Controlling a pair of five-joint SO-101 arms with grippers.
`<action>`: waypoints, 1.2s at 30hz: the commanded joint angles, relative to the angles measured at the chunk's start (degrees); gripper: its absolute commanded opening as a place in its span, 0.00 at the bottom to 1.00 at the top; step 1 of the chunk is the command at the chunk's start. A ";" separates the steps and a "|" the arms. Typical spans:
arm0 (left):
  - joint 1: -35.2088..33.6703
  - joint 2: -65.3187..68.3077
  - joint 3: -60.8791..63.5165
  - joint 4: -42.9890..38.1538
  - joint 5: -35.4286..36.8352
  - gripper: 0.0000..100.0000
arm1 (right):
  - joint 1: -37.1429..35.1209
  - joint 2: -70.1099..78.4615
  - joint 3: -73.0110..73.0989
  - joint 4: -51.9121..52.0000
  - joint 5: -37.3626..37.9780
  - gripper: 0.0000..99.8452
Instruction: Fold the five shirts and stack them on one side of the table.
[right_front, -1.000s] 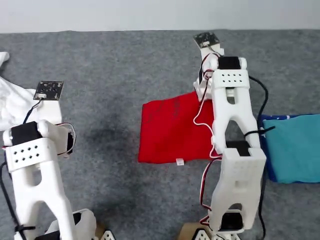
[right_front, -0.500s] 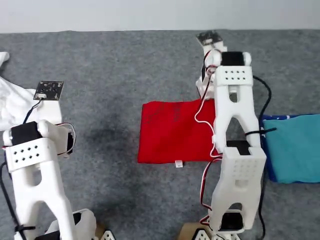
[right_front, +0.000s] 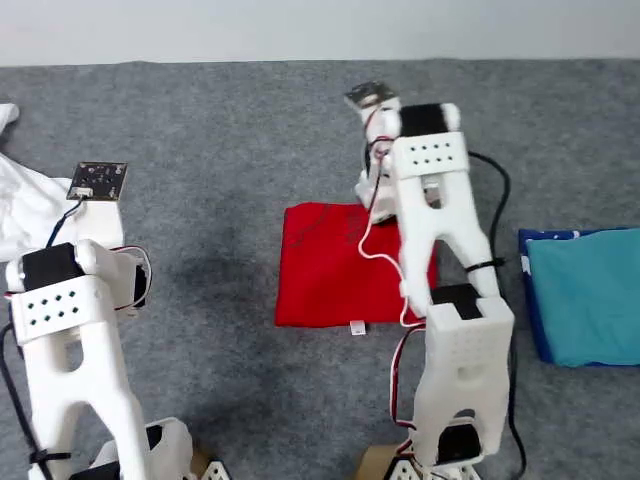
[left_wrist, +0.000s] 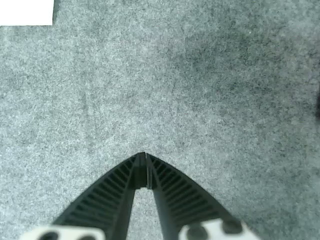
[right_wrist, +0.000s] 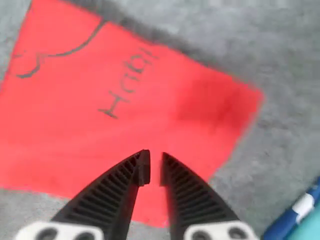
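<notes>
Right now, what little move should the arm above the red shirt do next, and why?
Probably lower the right gripper to the red shirt and pinch its edge. The shirt lies folded flat, the gripper hangs above it barely open, and the teal shirt lies folded at the table's right side.

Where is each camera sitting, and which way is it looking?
High view: fixed above, looking down on the table, left arm, right arm, red shirt, teal shirt.
Left wrist view: on the left arm's wrist, facing the table; its left gripper shows, shut.
Right wrist view: on the right arm's wrist, facing the red shirt; its right gripper shows, slightly open.
Shared: high and right wrist views both show the red shirt.
</notes>
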 joint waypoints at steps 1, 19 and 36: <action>-0.09 -1.58 -0.13 0.35 -0.26 0.00 | -0.13 3.38 0.09 -0.40 0.18 0.01; -0.18 -1.49 -0.57 0.26 -0.35 0.00 | -1.89 6.73 -9.58 1.98 0.26 0.01; -0.18 -1.23 -0.31 0.26 -5.10 0.00 | 5.23 -6.37 10.29 1.45 -6.42 0.30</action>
